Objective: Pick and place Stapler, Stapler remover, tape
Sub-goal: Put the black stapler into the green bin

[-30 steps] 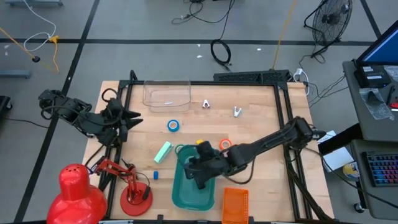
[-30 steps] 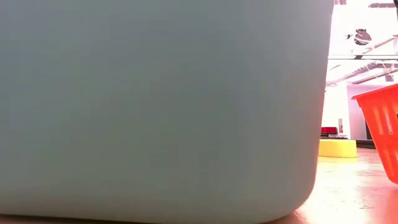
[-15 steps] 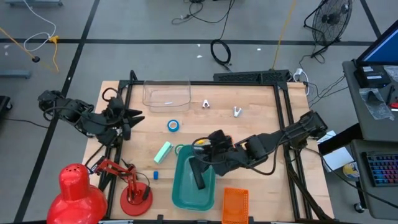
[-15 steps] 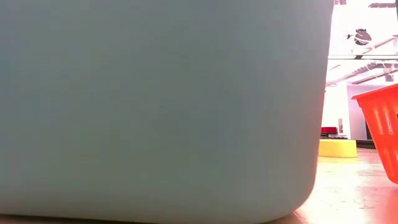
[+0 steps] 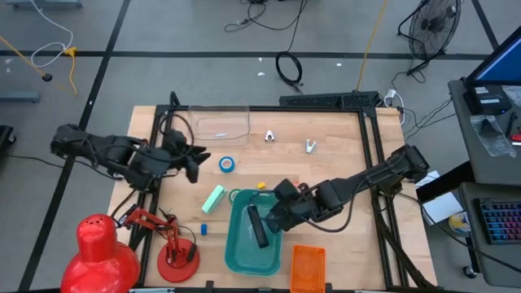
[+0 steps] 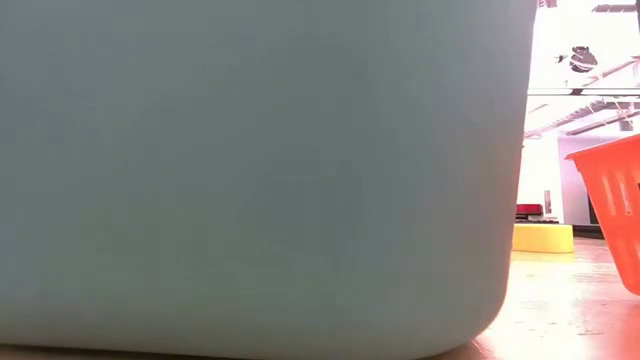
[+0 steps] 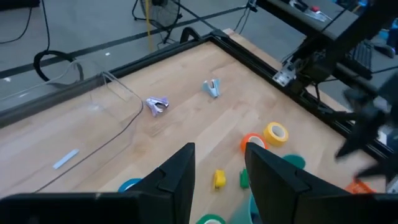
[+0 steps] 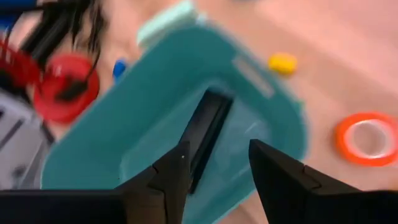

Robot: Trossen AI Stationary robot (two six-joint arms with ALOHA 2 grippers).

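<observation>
Step in hand: the stapler [image 5: 257, 226], a dark bar, lies inside the teal bin [image 5: 236, 259], so that placement looks done; the staple removers and the tape are not yet binned.
Right gripper [image 5: 277, 218]: just past the bin's 3 o'clock rim, fingers parted with nothing between them; the right wrist view shows the stapler beyond the empty gap.
Left gripper [image 5: 195, 163]: over the table toward 10 o'clock from the bin, just beside the blue tape roll [image 5: 227, 163]; fingers parted, nothing held.
Tape: the blue roll sits at about 12 o'clock from the bin, well apart from it; the orange roll [image 7: 253, 142] and yellow roll [image 7: 276, 133] lie touching or nearly so near the bin's far corner; a green ring [image 7: 211, 219] shows only partly in the left wrist view.
Staple removers: two small pale claw-shaped pieces [image 5: 269, 136] [image 5: 310, 146] lie toward 12 and 1 o'clock, near the far edge, beside a clear tray [image 5: 218, 122].
Other items: an orange basket [image 5: 308, 268] at the bin's 4 o'clock; a mint block [image 5: 213, 198] at its 10 o'clock.
Next move, as a judgement: the left gripper seems best placed to descend on the blue roll; that calls for straddling the ring wall and closing gently, as the roll is light and may slide.
</observation>
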